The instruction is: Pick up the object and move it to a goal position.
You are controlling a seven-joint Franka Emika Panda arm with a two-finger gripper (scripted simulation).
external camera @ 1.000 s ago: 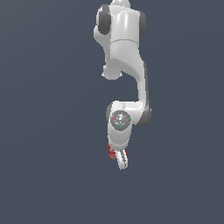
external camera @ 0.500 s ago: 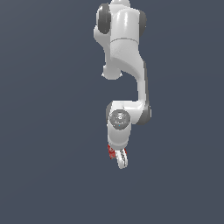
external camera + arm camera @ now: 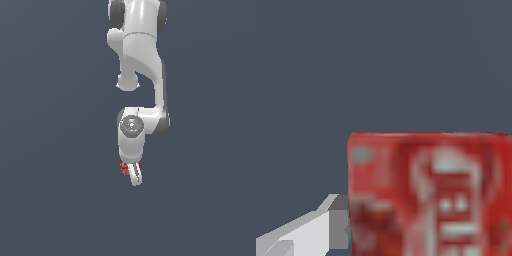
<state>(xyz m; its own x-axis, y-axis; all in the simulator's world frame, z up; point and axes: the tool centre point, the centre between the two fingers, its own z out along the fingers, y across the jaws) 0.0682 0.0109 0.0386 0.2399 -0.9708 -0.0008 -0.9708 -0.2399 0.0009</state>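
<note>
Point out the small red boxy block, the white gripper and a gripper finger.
Small red boxy block (image 3: pixel 428 195): wrist view, printed face.
White gripper (image 3: pixel 134 176): exterior view, between fingertips.
Gripper finger (image 3: pixel 311 232): wrist view, finger's side.

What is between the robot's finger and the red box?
Nothing. In the wrist view the finger sits right against the side of the red box, with no gap showing.

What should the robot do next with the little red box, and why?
Probably close the claw on the red box if it is not gripped yet, then lift. In the wrist view one finger sits right against the side of the red box. The other finger is out of sight, so I cannot tell if the grip is firm. No goal marker shows.
</note>
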